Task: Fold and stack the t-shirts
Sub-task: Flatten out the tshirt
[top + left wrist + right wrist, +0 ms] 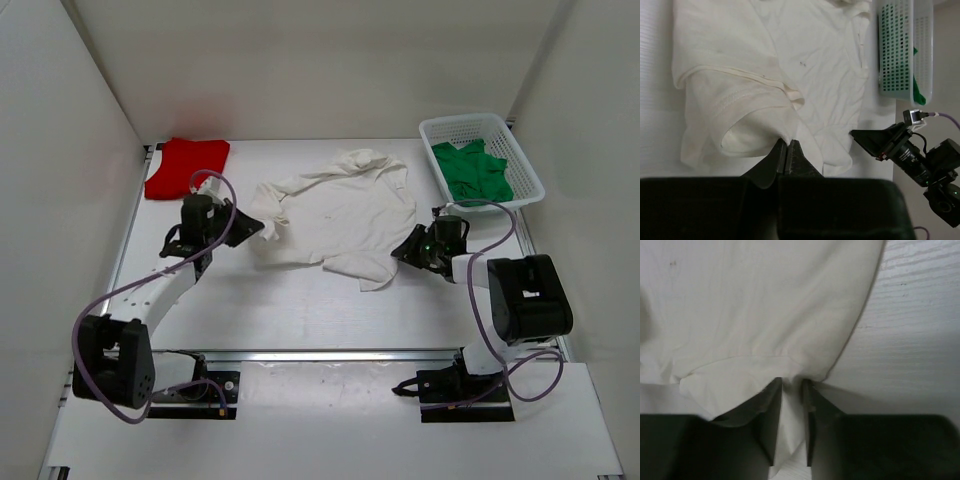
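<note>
My left gripper (787, 149) is clenched, its fingertips pressed together on the rim of the white shirt's (815, 60) sleeve (750, 120), at the shirt's left side. My right gripper (790, 390) sits at the shirt's right edge. There is a narrow gap between its fingers, and a fold of white cloth fills that gap; whether it truly pinches the cloth I cannot tell. The white shirt lies spread and rumpled on the table (300, 310), between my two arms. The red shirt (186, 166) lies in a compact, folded-looking block beyond the white shirt's left side, apart from it. Beyond the white shirt's right side stands the basket (528, 178), with the green shirt (476, 172) bunched inside.
</note>
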